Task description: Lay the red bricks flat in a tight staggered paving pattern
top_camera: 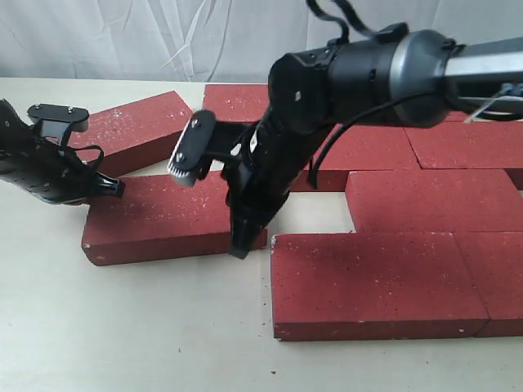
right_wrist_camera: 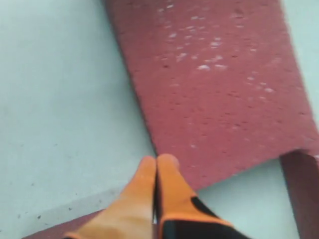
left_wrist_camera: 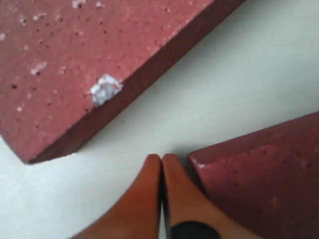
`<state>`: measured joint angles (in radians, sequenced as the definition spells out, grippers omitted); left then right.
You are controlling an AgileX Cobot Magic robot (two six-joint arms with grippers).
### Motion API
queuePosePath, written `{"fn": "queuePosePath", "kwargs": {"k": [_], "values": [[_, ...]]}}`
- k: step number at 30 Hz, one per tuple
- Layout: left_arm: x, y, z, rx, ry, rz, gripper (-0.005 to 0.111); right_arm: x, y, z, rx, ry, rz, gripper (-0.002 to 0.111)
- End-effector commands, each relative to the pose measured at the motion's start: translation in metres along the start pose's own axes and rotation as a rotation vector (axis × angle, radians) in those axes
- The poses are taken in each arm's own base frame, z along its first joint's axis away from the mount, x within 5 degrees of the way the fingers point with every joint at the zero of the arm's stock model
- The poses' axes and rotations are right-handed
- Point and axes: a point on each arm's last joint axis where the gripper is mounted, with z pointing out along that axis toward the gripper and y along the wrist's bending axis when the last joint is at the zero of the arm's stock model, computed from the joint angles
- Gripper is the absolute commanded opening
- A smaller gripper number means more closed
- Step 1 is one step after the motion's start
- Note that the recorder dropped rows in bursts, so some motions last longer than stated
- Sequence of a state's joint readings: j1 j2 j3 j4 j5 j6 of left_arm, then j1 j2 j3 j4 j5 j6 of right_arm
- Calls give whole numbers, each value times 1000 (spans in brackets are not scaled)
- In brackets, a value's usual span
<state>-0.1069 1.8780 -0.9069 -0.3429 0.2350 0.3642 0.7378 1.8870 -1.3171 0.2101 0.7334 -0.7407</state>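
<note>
Open table (top_camera: 163, 335) in front; right arm (top_camera: 270, 163) overhangs loose brick (top_camera: 155, 220).

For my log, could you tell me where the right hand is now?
In the exterior view, the right hand sits left of centre, at the right end of the nearer loose brick.

Speckled dark-red bricks (top_camera: 372, 282) flat, right ones tightly staggered, two left ones askew, apart.

Exterior view count: red bricks (top_camera: 368, 282), eight visible; can't rule out more hidden behind the right arm (top_camera: 368, 73). Two lie apart on the left, six grouped centre-right. Arms: two, one gripper each: left gripper (top_camera: 117, 189), right gripper (top_camera: 239, 249). Table (top_camera: 122, 327): one.
</note>
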Motion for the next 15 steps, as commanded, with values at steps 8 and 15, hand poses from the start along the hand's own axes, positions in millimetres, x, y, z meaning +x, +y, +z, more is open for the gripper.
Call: {"fn": "queuePosePath", "kwargs": {"k": [8, 15], "values": [[0, -3, 1, 14, 11, 5, 0, 54, -73, 19, 125, -38, 408, -1], [2, -4, 0, 23, 35, 9, 0, 54, -75, 37, 142, -53, 376, -1]]}}
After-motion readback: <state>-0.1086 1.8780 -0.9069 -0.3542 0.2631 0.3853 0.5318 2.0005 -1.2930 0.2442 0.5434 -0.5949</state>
